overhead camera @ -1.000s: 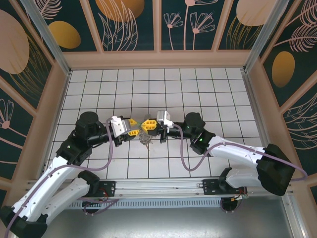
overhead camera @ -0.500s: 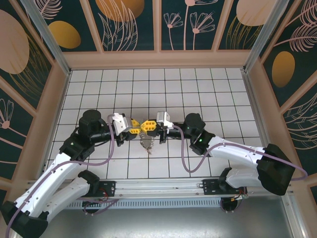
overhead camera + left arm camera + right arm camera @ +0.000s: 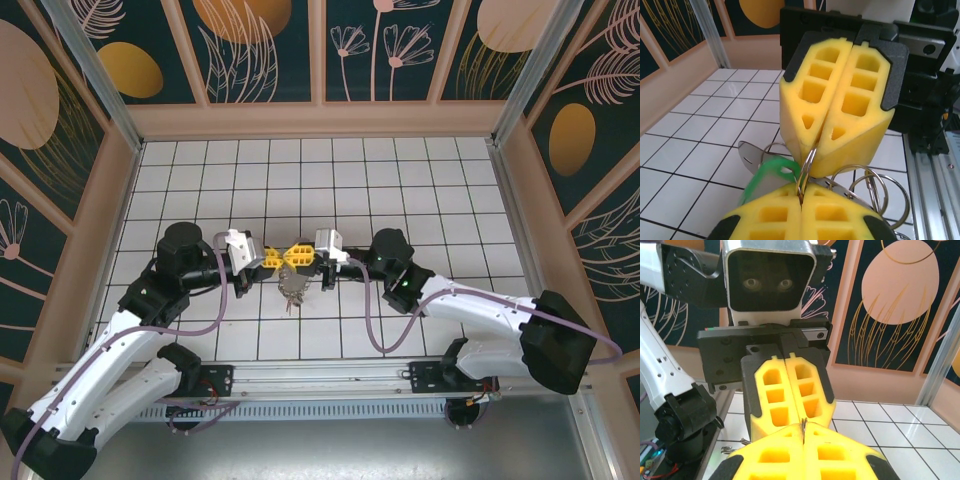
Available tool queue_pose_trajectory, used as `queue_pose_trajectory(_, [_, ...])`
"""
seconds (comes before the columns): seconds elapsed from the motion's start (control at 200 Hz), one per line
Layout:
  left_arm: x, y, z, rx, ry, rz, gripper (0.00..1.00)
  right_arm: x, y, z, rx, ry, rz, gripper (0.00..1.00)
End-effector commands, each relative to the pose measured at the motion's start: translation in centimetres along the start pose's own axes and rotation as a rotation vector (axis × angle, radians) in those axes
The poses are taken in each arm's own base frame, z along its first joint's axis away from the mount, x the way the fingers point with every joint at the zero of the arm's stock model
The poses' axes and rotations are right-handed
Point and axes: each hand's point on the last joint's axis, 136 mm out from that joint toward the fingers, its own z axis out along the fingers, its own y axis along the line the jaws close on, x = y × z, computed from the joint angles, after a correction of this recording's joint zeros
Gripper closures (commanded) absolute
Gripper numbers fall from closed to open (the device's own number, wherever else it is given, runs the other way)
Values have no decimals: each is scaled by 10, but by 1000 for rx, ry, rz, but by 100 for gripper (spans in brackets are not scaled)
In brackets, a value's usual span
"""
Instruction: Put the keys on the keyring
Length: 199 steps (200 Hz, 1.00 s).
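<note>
Left gripper (image 3: 801, 202) and right gripper (image 3: 816, 145) are set tip to tip, both clamped on the keyring (image 3: 805, 167); keys (image 3: 290, 286) and green tag (image 3: 765, 175) are hung at 6 o'clock.

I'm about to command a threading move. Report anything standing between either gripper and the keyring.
Nothing visible does. The left gripper and the right gripper meet tip to tip, both shut directly on the keyring. The keys and a green tag hang just below, beside the pinch.
</note>
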Motion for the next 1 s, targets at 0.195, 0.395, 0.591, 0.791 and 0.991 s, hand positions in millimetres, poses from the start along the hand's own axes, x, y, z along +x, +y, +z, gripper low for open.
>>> queue_pose_trajectory(0.195, [-10,4,-1,-9,11,52,100,14,3,-1,-11,127,-65,100])
queue_pose_trajectory(0.395, [1,15,-1,-63,77,46,100,21,3,-6,-47,210,-86,90])
queue_pose_trajectory(0.591, [11,12,-1,-44,127,65,100,27,2,-8,-83,277,-82,87])
queue_pose_trajectory(0.791, [20,11,-1,-36,165,75,100,29,1,-11,-112,318,-76,81])
queue_pose_trajectory(0.991, [32,9,1,-13,223,68,100,30,3,-9,-158,372,-85,76])
